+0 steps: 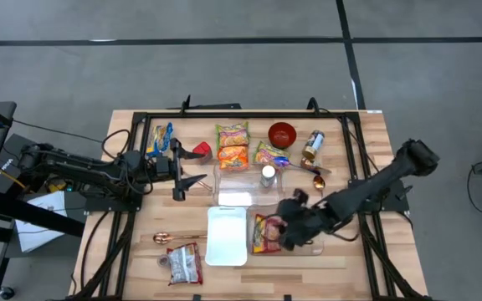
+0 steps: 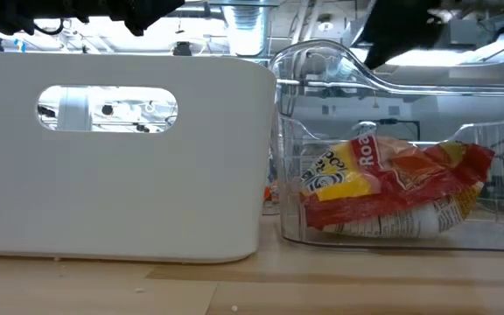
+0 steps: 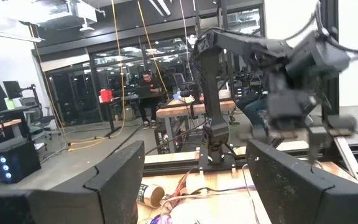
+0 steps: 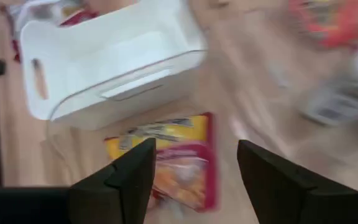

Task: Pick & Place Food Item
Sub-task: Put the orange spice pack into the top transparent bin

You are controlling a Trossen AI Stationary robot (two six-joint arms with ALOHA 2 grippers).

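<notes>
A red and yellow food packet (image 2: 392,188) lies flat on the floor of a clear plastic bin (image 2: 322,61), which stands right of a white bin (image 2: 121,149). In the high view my right gripper (image 1: 284,234) hangs over the packet (image 1: 264,236). Its wrist view shows the gripper (image 4: 197,180) open, with the packet (image 4: 166,162) below it and apart from the fingers. My left gripper (image 1: 192,180) waits open at the table's left, pointing level toward the middle, with nothing between its fingers (image 3: 117,180).
Along the far side lie several noodle packets (image 1: 233,144), a red bowl (image 1: 282,134), a jar (image 1: 312,146) and a shaker (image 1: 268,176). A spoon (image 1: 170,238) and a dark packet (image 1: 184,263) lie near left. A person (image 3: 146,93) sits in the room behind.
</notes>
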